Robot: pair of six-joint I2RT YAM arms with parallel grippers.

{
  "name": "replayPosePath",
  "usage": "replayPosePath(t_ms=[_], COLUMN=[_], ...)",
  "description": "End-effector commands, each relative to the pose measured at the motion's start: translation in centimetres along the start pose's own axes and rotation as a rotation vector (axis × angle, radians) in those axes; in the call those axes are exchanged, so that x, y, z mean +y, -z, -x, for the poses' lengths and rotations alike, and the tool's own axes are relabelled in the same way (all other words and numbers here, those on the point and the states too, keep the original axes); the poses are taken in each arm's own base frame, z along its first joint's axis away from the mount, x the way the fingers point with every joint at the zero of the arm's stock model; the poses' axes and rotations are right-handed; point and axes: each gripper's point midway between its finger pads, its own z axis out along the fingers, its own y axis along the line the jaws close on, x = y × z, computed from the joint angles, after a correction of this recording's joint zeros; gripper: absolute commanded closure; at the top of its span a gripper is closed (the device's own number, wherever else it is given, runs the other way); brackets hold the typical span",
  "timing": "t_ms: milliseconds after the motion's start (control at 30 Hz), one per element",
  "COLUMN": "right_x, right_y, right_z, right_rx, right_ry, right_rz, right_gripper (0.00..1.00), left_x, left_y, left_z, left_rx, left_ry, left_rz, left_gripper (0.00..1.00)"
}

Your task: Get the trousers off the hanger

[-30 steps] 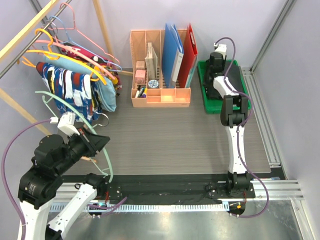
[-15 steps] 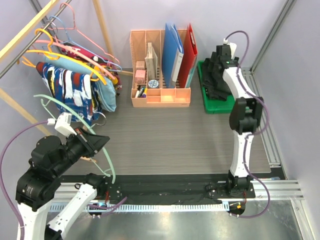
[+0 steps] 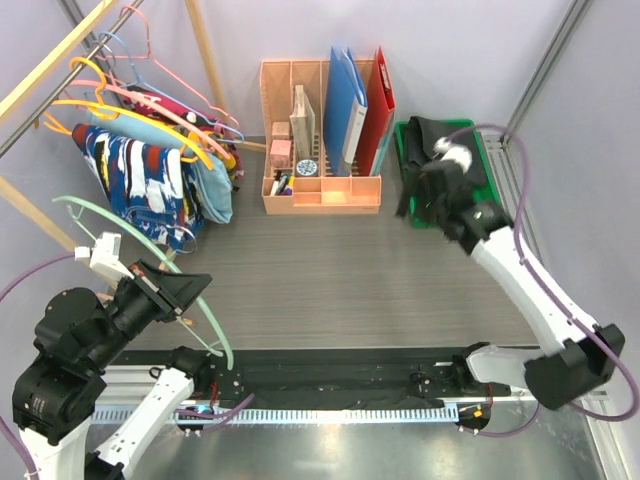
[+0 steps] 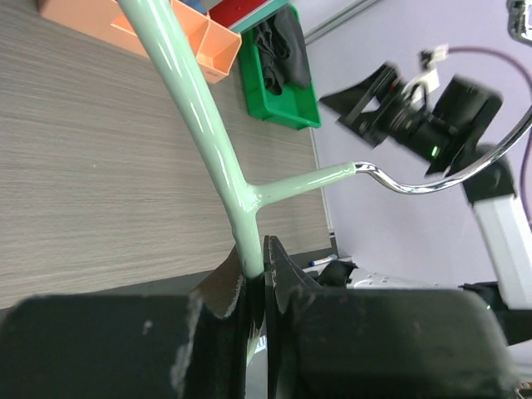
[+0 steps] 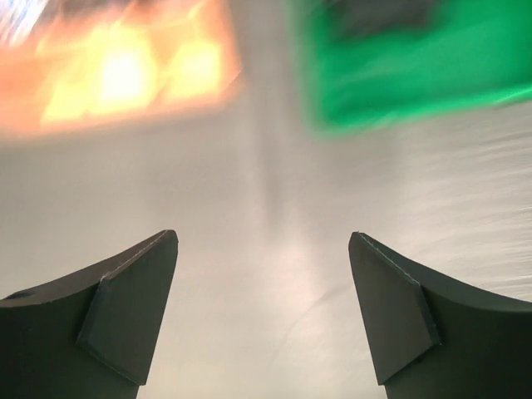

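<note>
My left gripper (image 3: 186,292) is shut on the stem of an empty mint-green hanger (image 3: 207,322), held above the table's near left; the left wrist view shows its jaws (image 4: 258,249) pinching the hanger (image 4: 208,141). Black trousers (image 3: 442,133) lie in the green bin (image 3: 481,152) at the back right, also in the left wrist view (image 4: 278,46). My right gripper (image 3: 420,196) is open and empty, just in front of the bin; its wrist view (image 5: 262,241) is blurred. Navy-white-red print trousers (image 3: 140,182) and light blue trousers (image 3: 213,186) hang on hangers at the rack, back left.
An orange desk organizer (image 3: 322,192) with a blue folder (image 3: 346,95) and a red folder (image 3: 381,95) stands at the back middle. Several orange, pink and blue hangers (image 3: 150,90) crowd the wooden rack. An aluminium rail (image 3: 530,250) runs along the right edge.
My right arm has swung off the green bin, up and toward the near side, leaving the black trousers in it. My left gripper has raised the green hanger slightly.
</note>
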Motion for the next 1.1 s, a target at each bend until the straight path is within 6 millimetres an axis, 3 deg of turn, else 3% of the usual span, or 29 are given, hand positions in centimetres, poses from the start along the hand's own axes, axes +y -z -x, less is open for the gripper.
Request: replayPosePath(t_ms=[0, 33, 67, 167, 200, 267, 300, 400, 467, 533, 700, 900, 933, 1067], right_x=[8.2, 9.6, 12.4, 15.7, 17.1, 18.6, 19.4, 21.7, 22.9, 24.5, 28.2, 31.6, 32.3, 33.8], right_y=[5.9, 7.5, 10.3, 15.1, 18.0, 20.8, 23.3, 26.6, 27.0, 28.3, 29.3, 31.3, 31.0, 31.1], right_z=[-7.6, -8.6, -11.0, -13.3, -15.4, -16.5, -18.3, -20.1, -21.4, -20.9, -19.3, -17.9, -18.5, -17.9], right_rx=[0.13, 0.131, 0.179, 0.173, 0.191, 0.167, 0.156, 0.062, 0.015, -0.055, -0.199, -0.277, -0.275, -0.299], right_ry=[0.051, 0.049, 0.085, 0.149, 0.229, 0.291, 0.379, 0.492, 0.547, 0.55, 0.484, 0.472, 0.497, 0.499], right_rz=[0.343, 0.438, 0.572, 0.795, 0.902, 0.999, 1.08, 1.194, 1.206, 1.257, 1.3, 1.364, 1.353, 1.337], right_gripper=[0.11, 0.11, 0.11, 0.11, 0.11, 0.11, 0.11, 0.1, 0.1, 0.11, 0.14, 0.18, 0.19, 0.25], left_x=[-1.8, -2.0, -2.2, -2.3, -2.4, -2.3, -2.3, -2.3, -2.3, -2.3, -1.8, -1.8, -1.8, -1.8], left_y=[0.3, 0.3, 0.3, 0.0, 0.0, -0.1, 0.0, -0.3, -0.5, -0.8, -1.2, -1.1, -1.0, -1.0], left_z=[1.6, 2.0, 2.2, 2.9, 3.2, 3.7, 3.9, 4.4, 4.3, 4.2, 4.4, 4.8, 4.8, 5.0], left_rx=[-0.07, -0.086, -0.098, -0.123, -0.136, -0.16, -0.174, -0.198, -0.196, -0.2, -0.219, -0.237, -0.24, -0.252], left_ry=[0.022, 0.029, 0.035, 0.054, 0.062, 0.09, 0.1, 0.152, 0.182, 0.227, 0.284, 0.297, 0.299, 0.3], left_rz=[-0.068, -0.076, -0.079, -0.076, -0.076, -0.062, -0.065, -0.064, -0.068, -0.074, -0.063, -0.06, -0.063, -0.067], left_gripper=[1.0, 1.0, 1.0, 1.0, 1.0, 1.0, 1.0, 1.0, 1.0, 1.0, 1.0, 1.0, 1.0, 1.0])
